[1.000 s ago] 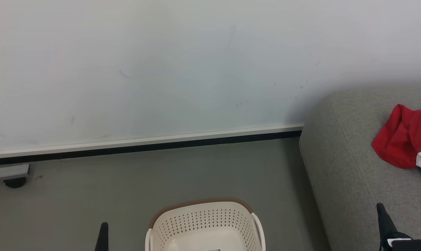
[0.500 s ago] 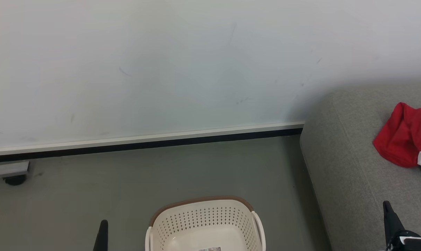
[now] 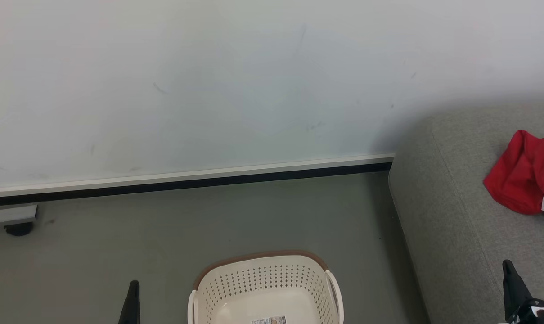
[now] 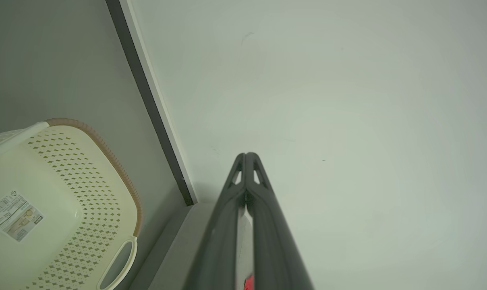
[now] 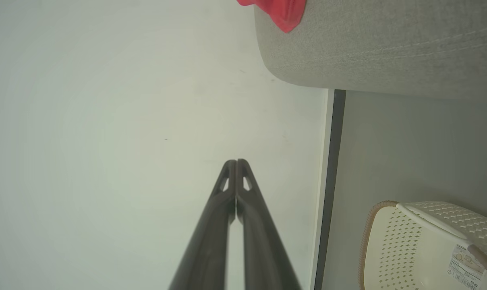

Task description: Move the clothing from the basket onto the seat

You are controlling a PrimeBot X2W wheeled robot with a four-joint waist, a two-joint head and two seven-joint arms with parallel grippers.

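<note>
Red clothing (image 3: 526,175) with white trim lies on the grey seat (image 3: 451,216) at the right edge of the head view; a red corner (image 5: 285,10) shows on the seat (image 5: 380,44) in the right wrist view. The cream basket (image 3: 265,288) stands on the floor at bottom centre, its floor bare except for a barcode label (image 3: 268,320). My left gripper (image 4: 246,155) is shut with nothing in it, left of the basket (image 4: 62,201). My right gripper (image 5: 236,162) is shut and holds nothing, in front of the seat, its fingertip (image 3: 508,270) low right.
A pale wall (image 3: 209,90) with a white and black baseboard (image 3: 186,184) runs behind the basket. Grey floor (image 3: 119,243) lies around it. A dark caster under a grey ledge (image 3: 17,227) sits at the far left.
The head camera has tilted slightly, so everything sits a little higher in the picture and more of the basket floor shows. The right fingertip has shifted a bit to the right.
</note>
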